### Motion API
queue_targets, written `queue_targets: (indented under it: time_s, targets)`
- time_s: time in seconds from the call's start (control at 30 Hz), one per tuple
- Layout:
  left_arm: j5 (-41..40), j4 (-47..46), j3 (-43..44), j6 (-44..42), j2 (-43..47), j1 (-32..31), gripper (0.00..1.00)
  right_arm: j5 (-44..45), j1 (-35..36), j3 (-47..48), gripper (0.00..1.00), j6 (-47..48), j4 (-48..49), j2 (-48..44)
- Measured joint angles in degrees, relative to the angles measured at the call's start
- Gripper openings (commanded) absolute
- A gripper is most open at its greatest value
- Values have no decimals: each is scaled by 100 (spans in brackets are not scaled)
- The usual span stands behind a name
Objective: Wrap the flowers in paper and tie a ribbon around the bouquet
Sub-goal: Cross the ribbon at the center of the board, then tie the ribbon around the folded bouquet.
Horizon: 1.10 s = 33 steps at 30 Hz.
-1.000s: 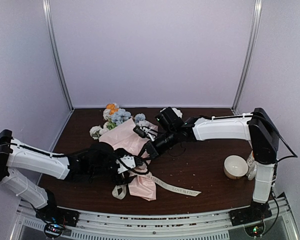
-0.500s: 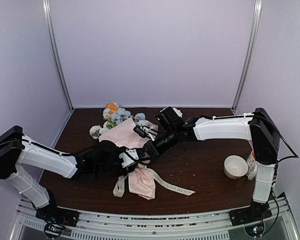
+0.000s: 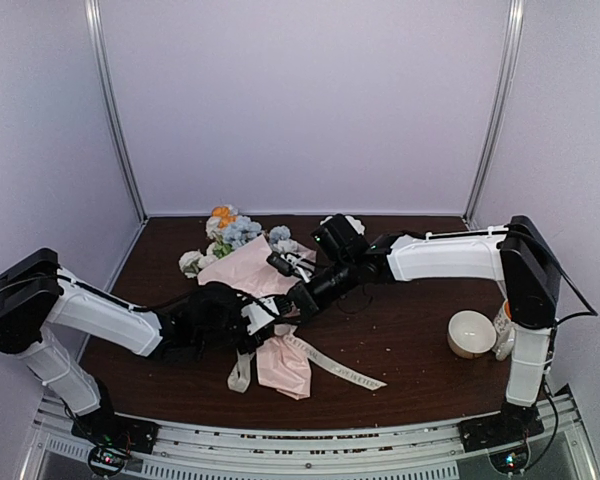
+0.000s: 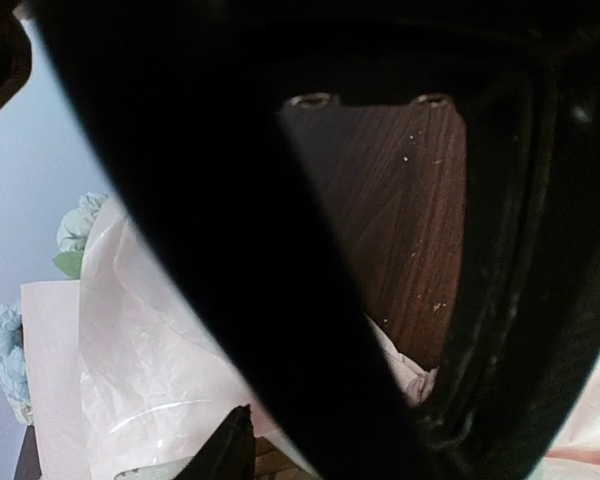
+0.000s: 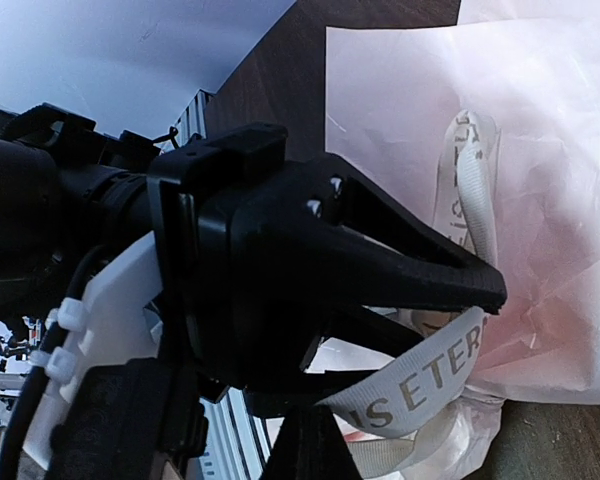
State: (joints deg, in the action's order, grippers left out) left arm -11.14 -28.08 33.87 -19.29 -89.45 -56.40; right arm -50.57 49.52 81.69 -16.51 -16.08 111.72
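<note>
Ribbon point(image 3: 332, 364) is trailing limp toward four o'clock, best pinched by the bouquet point(image 3: 245, 272); right gripper point(image 3: 300, 297) closed, left gripper point(image 3: 270, 318) unclear.

- The left hand point(image 3: 263, 313) sits further toward 2 o'clock than a second ago, closer to the right hand point(image 3: 300, 297).
- The left arm's elbow stands further in from the 9 o'clock edge of the counter point(image 3: 420, 300).
- The loose tail of the ribbon point(image 3: 342, 369) lies drawn toward 9 o'clock.
</note>
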Motion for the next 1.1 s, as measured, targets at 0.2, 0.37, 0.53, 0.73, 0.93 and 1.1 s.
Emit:
queue_targets:
  time_s: [0.2, 0.37, 0.53, 0.73, 0.93, 1.1]
  targets:
    - [87, -74, 35, 136, -101, 20, 1, 63, -13, -57, 34, -28, -50, -46]
    - [94, -101, 35, 229, -101, 35, 0, 160, -199, -101, 42, 9, -122, -238]
    - [96, -98, 35, 315, -131, 44, 0, 240, -553, -136, 33, -254, 122, -374]
    - [85, -101, 35, 367, -131, 44, 0, 673, -787, -39, 14, -247, -31, -127]
    - [83, -103, 33, 422, -131, 44, 0, 614, -608, -20, 16, 55, -422, 348]
    - [85, -101, 33, 446, -131, 44, 0, 396, -402, -20, 17, 264, -442, 367]
